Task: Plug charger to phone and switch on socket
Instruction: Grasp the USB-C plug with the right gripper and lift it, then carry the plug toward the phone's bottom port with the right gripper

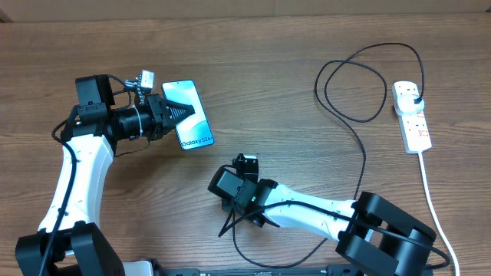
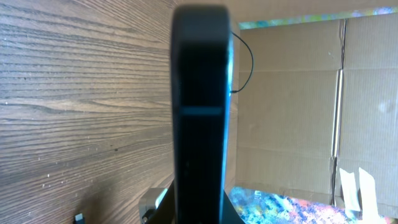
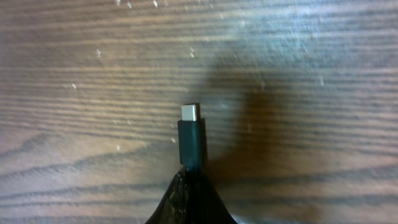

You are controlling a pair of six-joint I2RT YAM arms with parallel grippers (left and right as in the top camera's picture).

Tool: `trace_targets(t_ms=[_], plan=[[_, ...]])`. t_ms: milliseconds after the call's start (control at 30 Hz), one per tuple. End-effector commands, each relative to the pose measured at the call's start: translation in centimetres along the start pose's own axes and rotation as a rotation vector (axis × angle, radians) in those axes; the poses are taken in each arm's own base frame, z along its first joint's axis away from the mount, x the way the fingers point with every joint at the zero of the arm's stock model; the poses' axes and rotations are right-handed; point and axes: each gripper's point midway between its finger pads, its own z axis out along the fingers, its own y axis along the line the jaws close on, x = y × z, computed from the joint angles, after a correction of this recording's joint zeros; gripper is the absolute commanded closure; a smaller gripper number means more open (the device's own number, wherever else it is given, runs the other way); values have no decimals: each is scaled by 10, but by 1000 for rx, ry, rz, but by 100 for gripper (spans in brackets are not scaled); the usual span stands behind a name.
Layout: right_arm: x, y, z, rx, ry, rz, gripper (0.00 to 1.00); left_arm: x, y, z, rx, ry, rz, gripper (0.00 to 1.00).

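Note:
The phone (image 1: 193, 115), its blue-teal screen reading "Galaxy S24", is at the left of the table with my left gripper (image 1: 179, 112) shut on its left long edge. In the left wrist view the phone (image 2: 199, 106) appears edge-on as a dark slab rising from the left gripper (image 2: 196, 214). The charger (image 1: 361, 149) is a thin black cable looping from its black plug (image 1: 415, 98) in the white socket (image 1: 413, 121) at the right. My right gripper (image 1: 236, 216) is low over the table's front middle. In the wrist view that gripper (image 3: 193, 179) is shut on the charger's connector (image 3: 191, 138), whose metal tip sticks out just above the wood.
The socket's thick white lead (image 1: 434, 207) runs down the right side toward the front edge. Slack charger cable (image 1: 276, 262) curls under the right arm near the front. Brown cardboard panels (image 2: 292, 112) and a colourful patch (image 2: 280, 205) show behind the phone in the left wrist view.

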Motion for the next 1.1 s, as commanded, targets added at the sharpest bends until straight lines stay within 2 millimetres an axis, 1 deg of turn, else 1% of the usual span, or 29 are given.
trace_targets(t_ms=[0,67,133,233,267,367,467,533,600,700,800,967,1067], plan=[[13,-14,0,17,103,31,96,0,-10,-3,42,0,17,96],[9,-14,-8,-1,122,41,96,-4,-11,-7,52,-12,21,96],[3,-12,-19,-43,137,9,96,-7,-12,-13,70,-24,21,96],[-7,6,-50,-226,190,-98,96,-13,-14,-25,109,-42,17,96],[-10,13,-62,-296,205,-127,96,-14,-14,-29,115,-49,13,96],[-15,34,-106,-552,238,-257,96,-16,-17,-37,154,-53,18,96],[-10,48,-150,-783,259,-398,96,-12,-26,-39,208,-33,56,96],[-3,54,-170,-887,261,-487,96,-8,-32,-40,243,-15,73,96],[-1,56,-177,-924,252,-530,96,-6,-35,-41,262,-3,71,96],[-1,56,-177,-928,239,-553,96,-2,-40,-42,295,13,77,96],[-3,58,-179,-937,227,-559,96,5,-51,-46,363,41,112,96],[-7,62,-181,-951,206,-560,96,7,-48,-45,355,48,69,96],[-10,65,-182,-957,205,-528,96,11,-46,-45,353,54,51,96]])
